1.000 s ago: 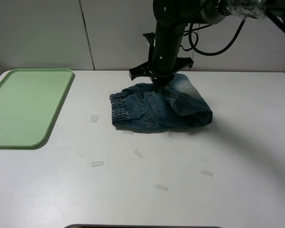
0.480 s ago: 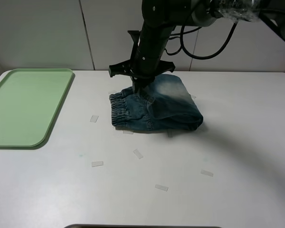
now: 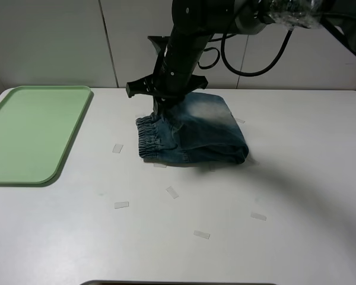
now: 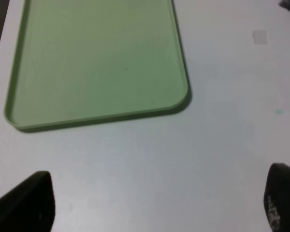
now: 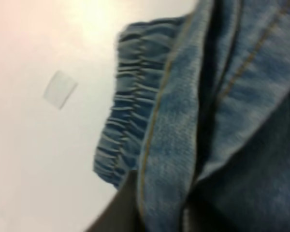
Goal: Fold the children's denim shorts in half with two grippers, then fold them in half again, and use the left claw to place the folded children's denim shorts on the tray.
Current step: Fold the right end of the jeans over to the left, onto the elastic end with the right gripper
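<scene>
- While the right end effector sits low on the children's denim shorts by the waistband, can't tell if it's clamped on cloth or parted; wrist view is part denim, part counter.
- Other arm: left end effector has fingers wide apart, empty, over the counter near the tray.
- Shorts: folded bundle mid-counter, well apart from tray.
- Handling (est.): light, soft, floppy; stacked layers may slide or spring open. Best hold prob. a pinch thru all layers at the waistband edge.
- Materials: washed blue denim w/ pale faded patch, gathered elastic, tan stitching; tray is smooth pale-green plastic w/ low rim, rounded corners; counter matte white.
</scene>
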`<state>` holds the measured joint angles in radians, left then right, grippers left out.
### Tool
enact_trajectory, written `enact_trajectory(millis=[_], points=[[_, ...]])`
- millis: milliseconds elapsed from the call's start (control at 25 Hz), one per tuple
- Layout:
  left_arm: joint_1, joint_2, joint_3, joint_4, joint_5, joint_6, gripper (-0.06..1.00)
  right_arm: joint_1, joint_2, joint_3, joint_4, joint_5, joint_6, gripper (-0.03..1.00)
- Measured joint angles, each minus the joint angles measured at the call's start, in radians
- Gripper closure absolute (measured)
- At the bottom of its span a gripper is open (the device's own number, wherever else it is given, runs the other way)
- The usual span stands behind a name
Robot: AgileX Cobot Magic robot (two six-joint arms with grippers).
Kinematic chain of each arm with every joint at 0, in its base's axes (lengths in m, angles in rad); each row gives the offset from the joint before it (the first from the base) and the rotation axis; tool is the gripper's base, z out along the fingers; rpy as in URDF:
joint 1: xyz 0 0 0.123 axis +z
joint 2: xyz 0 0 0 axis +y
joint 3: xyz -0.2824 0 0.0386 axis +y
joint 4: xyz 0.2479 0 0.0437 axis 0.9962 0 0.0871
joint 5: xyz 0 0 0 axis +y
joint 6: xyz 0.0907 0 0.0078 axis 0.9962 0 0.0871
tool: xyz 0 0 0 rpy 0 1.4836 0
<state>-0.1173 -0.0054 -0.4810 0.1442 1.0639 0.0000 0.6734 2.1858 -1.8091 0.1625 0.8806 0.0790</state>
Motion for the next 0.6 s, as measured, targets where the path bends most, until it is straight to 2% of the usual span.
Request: enact_trajectory(millis=[40,120,160,240,400,600], points=[[0.000,0.000,0.000,0.000,0.000,0.000,0.09,0.000,0.000,0.000,0.010,-0.003,-0.029,0.74],[0.000,0.000,0.000,0.000,0.000,0.000,0.09,0.000,0.000,0.000,0.023,-0.005,-0.095,0.51],[0.000,0.000,0.000,0.000,0.000,0.000,0.09,0.000,0.000,0.000,0.024,-0.007,-0.117,0.43],[0.000,0.000,0.000,0.000,0.000,0.000,0.09,0.000,0.000,0.000,0.025,-0.012,-0.146,0.33],[0.000,0.000,0.000,0.000,0.000,0.000,0.09,0.000,0.000,0.000,0.024,-0.028,-0.153,0.28],[0.000,0.000,0.000,0.000,0.000,0.000,0.09,-0.010,0.000,0.000,-0.033,-0.016,-0.156,0.27]])
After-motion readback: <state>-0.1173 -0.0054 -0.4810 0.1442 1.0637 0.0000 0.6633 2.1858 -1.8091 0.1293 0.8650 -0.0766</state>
